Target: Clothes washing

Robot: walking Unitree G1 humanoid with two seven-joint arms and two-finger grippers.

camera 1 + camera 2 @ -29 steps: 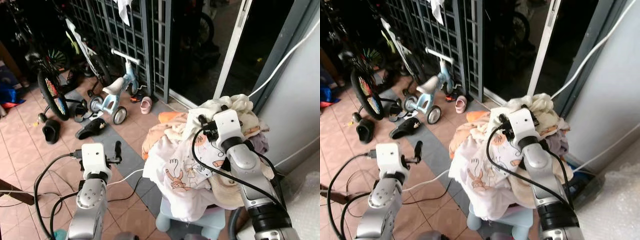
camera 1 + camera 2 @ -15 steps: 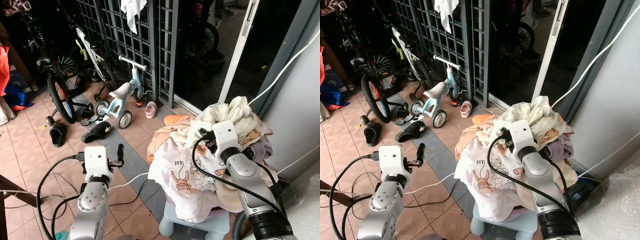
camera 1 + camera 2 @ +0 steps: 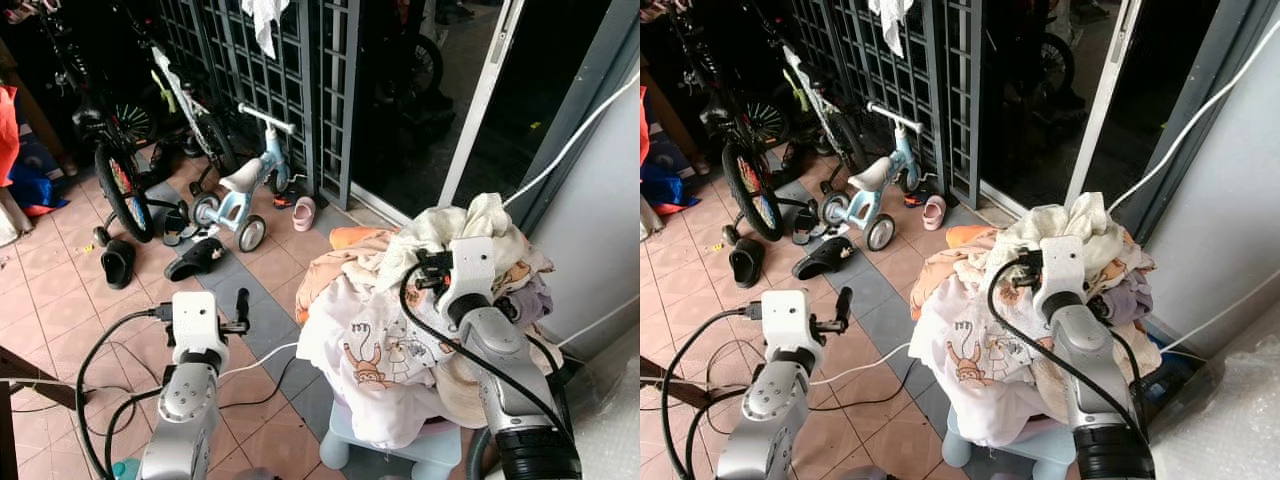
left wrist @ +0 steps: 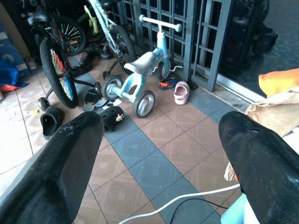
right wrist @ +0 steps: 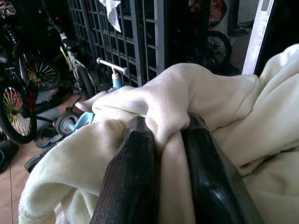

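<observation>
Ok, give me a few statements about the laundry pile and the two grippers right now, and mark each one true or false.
1. The right gripper has its fingers pinched on a fold of cream knit cloth at the top of the pile. True.
2. The left gripper is holding a garment. False: its fingers are spread apart over the tiled floor with nothing between them.
3. The heap of mixed clothes sits on a pale blue plastic stool. True.
4. The white garment printed with cartoon monkeys lies flat on the floor. False: it hangs down the front of the pile.
5. A small light blue tricycle stands by the dark metal grille. True.
</observation>
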